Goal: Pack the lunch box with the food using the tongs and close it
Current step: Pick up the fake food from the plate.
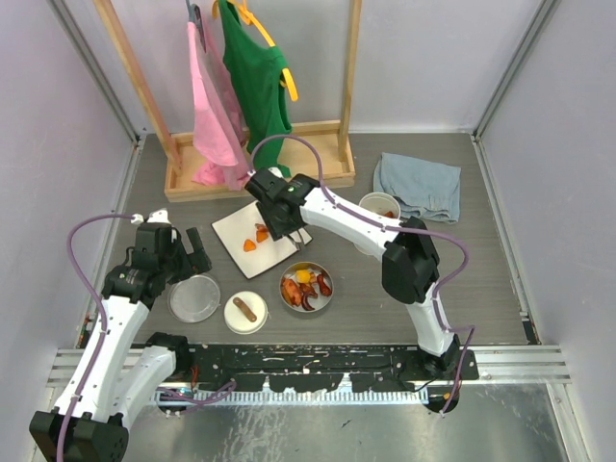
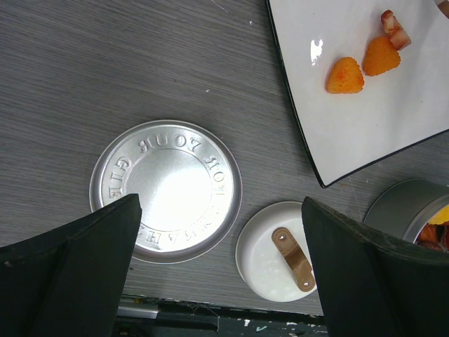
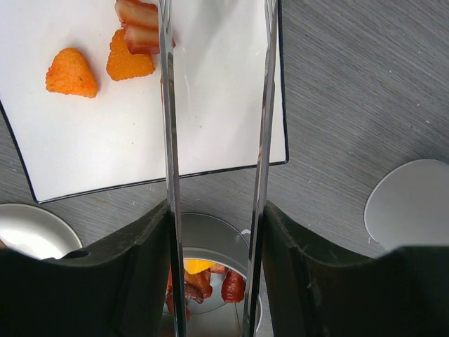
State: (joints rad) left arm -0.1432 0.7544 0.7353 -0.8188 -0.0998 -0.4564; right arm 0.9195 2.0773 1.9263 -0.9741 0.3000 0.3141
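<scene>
My right gripper [image 3: 214, 274] is shut on the tongs [image 3: 167, 133], whose two silver arms run apart over the white plate [image 3: 224, 91]; their tips are out of view. On the plate lie two orange food pieces [image 3: 71, 72] and a dark red piece [image 3: 140, 21]. The lunch box's wide steel tin [image 1: 306, 288] holds several pieces beneath that gripper. Its flat disc lid [image 2: 166, 189] lies on the table. A white tub [image 1: 378, 207] with food stands to the right. My left gripper [image 2: 221, 277] hovers open and empty just behind that lid.
A small white round lid with a brown strap [image 2: 284, 251] sits between the disc lid and the tin. A wooden rack [image 1: 260, 168] with pink and green clothes stands behind the plate. A blue cloth [image 1: 419, 185] lies at the back right.
</scene>
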